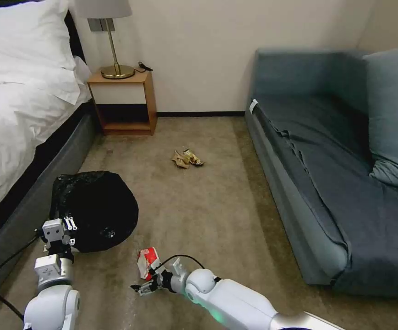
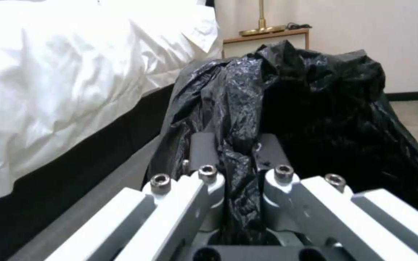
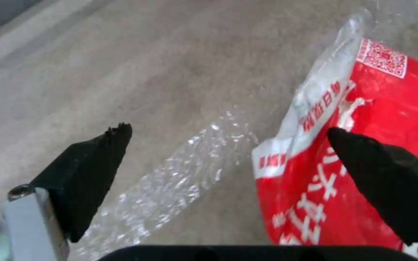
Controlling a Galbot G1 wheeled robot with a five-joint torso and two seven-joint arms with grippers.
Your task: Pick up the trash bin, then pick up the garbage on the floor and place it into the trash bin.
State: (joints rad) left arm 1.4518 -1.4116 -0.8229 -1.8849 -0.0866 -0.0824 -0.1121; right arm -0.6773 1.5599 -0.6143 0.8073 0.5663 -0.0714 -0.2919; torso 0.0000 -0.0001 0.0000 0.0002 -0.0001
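The trash bin (image 1: pixel 99 206) is held up off the carpet beside the bed, its black bag (image 2: pixel 325 108) spilling over the rim. My left gripper (image 1: pixel 69 224) is at the bin's near rim, shut on a fold of that bag (image 2: pixel 236 139). A crushed red-and-white carton (image 1: pixel 147 260) lies just in front of the bin. My right gripper (image 1: pixel 143 288) hovers low and open at the carton's near edge. In the right wrist view one fingertip (image 3: pixel 364 159) is over the carton (image 3: pixel 388 119) and the other over bare carpet. Crumpled gold and tan wrappers (image 1: pixel 187 158) lie farther off, mid-floor.
A bed (image 1: pixel 20 119) runs along the left and a blue sofa (image 1: pixel 327 151) along the right. A nightstand (image 1: pixel 123 103) with a lamp stands against the far wall. A strip of clear film (image 3: pixel 170 188) lies on the carpet beside the carton.
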